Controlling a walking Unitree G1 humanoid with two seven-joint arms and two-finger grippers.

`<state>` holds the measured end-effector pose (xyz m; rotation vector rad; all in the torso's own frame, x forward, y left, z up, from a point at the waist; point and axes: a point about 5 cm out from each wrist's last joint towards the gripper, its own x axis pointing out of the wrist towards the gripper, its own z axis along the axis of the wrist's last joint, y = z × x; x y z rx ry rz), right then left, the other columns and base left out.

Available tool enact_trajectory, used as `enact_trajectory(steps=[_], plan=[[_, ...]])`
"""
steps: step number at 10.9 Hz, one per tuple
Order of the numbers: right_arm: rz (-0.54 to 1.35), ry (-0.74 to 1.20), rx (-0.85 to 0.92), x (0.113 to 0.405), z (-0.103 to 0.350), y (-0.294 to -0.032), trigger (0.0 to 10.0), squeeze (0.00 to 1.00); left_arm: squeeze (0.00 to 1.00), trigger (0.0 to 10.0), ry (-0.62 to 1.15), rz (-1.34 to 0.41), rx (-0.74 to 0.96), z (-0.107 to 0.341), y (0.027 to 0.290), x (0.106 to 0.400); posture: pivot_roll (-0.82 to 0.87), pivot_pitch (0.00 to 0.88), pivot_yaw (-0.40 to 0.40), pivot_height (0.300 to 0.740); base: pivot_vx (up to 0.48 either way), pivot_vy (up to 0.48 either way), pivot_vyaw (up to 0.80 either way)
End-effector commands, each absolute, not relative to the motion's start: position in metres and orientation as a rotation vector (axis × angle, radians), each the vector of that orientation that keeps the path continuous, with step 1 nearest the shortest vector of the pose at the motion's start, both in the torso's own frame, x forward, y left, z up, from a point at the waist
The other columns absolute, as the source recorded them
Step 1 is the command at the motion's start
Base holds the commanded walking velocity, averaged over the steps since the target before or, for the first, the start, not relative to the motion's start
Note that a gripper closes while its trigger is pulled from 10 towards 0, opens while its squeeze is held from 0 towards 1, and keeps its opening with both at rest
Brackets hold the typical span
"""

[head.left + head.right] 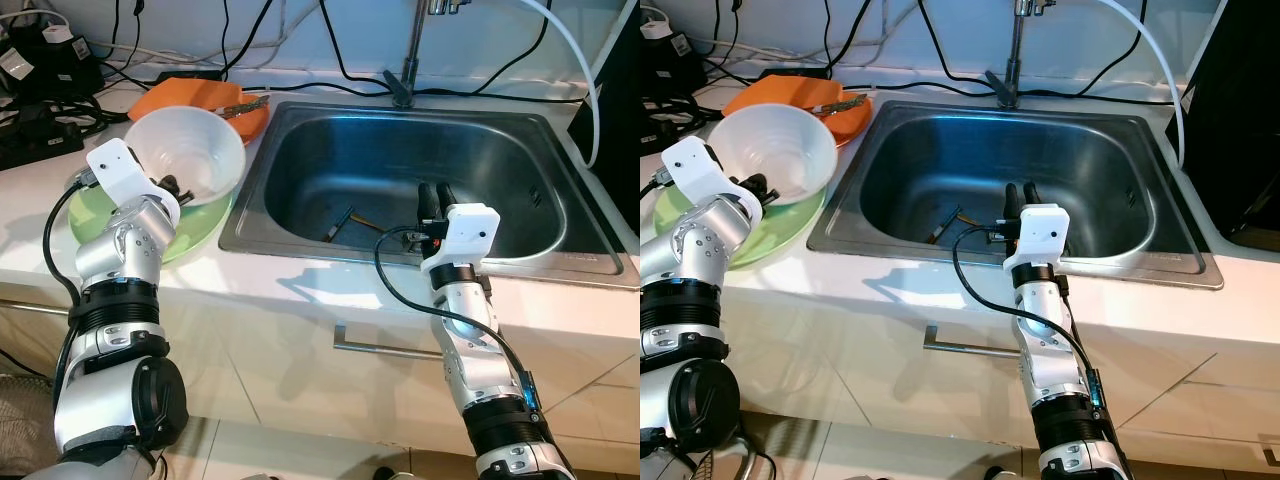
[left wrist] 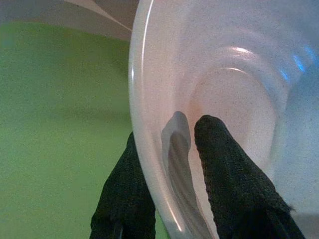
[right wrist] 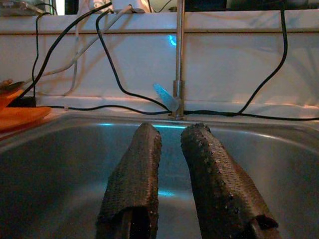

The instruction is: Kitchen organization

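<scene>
While you look down from the head camera, your left gripper [image 1: 172,187] sits nearest you at the left of the stainless steel sink [image 1: 300,235], its fingers [image 2: 234,184] open astride the near rim of the white round bowl [image 1: 190,150], one finger inside the wall and one outside. That bowl is tilted and rests on the pale green round plate [image 1: 195,240], which lies on the white table [image 1: 300,290] just left of the sink.

Your right gripper [image 1: 435,200] hangs over the sink's near edge, pointing into the basin. Its fingers [image 3: 134,184] stand a narrow gap apart and nothing lies between them.

On the sink's floor, left of your right gripper, lie thin dark utensils [image 1: 340,222] with a brownish part; you cannot tell exactly what they are.

Further back, past the white bowl and at the sink's far left corner, an orange plate [image 1: 195,97] sits on the table with some utensils [image 1: 245,105] lying across its sink-side edge. Behind the sink's far rim rises the metal faucet stem [image 1: 408,70], with black cables [image 1: 340,70] running along the wall behind it and a white hose [image 1: 580,70] curving down at the sink's far right. Left of the orange plate, black power adapters [image 1: 40,70] and plugs crowd the table's back corner.
</scene>
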<state>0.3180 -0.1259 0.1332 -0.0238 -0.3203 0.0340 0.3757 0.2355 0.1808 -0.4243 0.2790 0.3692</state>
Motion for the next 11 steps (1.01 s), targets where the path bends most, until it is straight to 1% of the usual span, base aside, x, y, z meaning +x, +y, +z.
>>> enact_trajectory(steps=[1, 4, 7, 8, 11], plan=[[0.021, -0.202, -0.033, 0.315, 0.109, -0.13, 10.0, 0.0, 0.0, 0.0, 0.271, 0.365, -0.427, 0.183, 0.233, 0.377, 0.04, 0.047, 0.073, 0.74, 0.0, 0.0, 0.0], [0.018, -0.201, -0.035, 0.317, 0.11, -0.13, 10.0, 0.0, 0.0, 0.0, 0.26, 0.368, -0.43, 0.183, 0.233, 0.377, 0.04, 0.039, 0.072, 0.74, 0.0, 0.0, 0.0], [0.018, -0.202, -0.034, 0.318, 0.11, -0.13, 10.0, 0.0, 0.0, 0.0, 0.201, 0.366, -0.414, 0.191, 0.232, 0.377, 0.04, 0.038, 0.069, 0.74, 0.0, 0.0, 0.0], [0.02, -0.203, -0.034, 0.318, 0.11, -0.13, 10.0, 0.0, 0.0, 0.0, 0.126, 0.345, -0.424, 0.201, 0.228, 0.378, 0.04, 0.036, 0.069, 0.74, 0.0, 0.0, 0.0], [0.017, -0.204, -0.034, 0.319, 0.11, -0.129, 10.0, 0.0, 0.0, 0.0, 0.027, 0.277, -0.446, 0.217, 0.218, 0.379, 0.04, 0.034, 0.07, 0.74, 0.0, 0.0, 0.0]])
